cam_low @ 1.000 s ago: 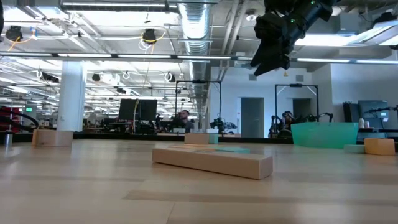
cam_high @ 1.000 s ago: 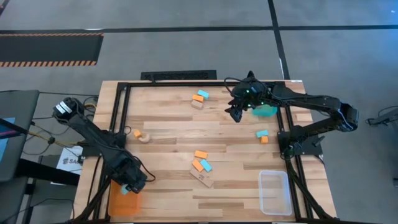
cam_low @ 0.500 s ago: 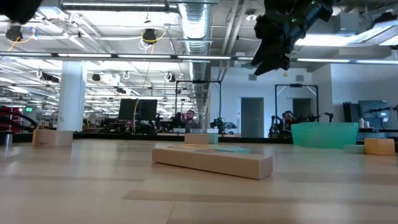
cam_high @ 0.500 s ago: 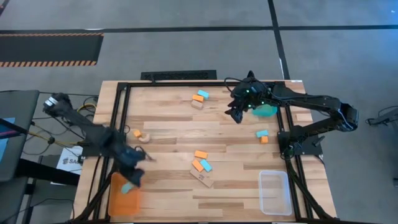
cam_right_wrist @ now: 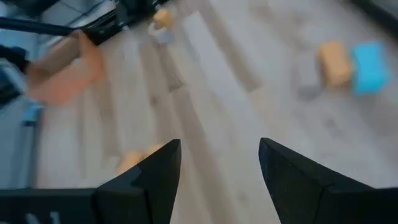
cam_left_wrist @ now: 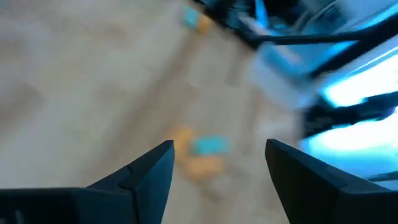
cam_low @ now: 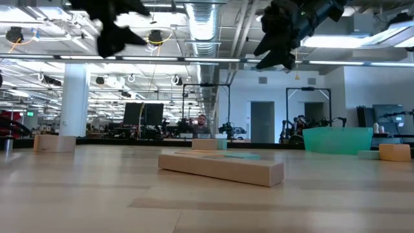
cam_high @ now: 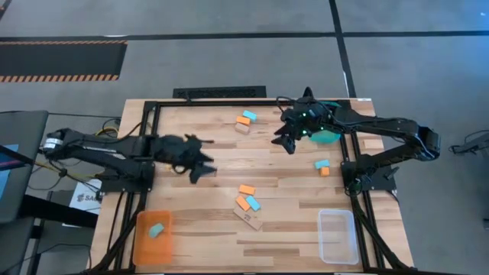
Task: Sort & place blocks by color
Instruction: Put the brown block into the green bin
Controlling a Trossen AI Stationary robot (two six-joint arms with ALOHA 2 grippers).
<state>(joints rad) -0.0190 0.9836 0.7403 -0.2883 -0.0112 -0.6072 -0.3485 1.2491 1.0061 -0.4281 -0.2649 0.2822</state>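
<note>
Left gripper empty, jaws apart, mid-table. Nearest targets: small orange and teal-blue rectangular wooden blocks, just beyond it toward the near right, long axes diagonal. Left arm closer. Right gripper hovers empty, jaws apart, by teal plastic tray.

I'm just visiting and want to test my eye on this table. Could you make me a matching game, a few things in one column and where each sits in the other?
Things:
1. orange tray
2. clear tray
3. teal tray
4. left gripper

Places:
A. far right of the table, partly under the right arm
B. near right corner, nothing in it
C. above the bare wood left of the middle, open, holding nothing
D. near left corner, one teal block inside

Pairs: 1-D, 2-B, 3-A, 4-C
</note>
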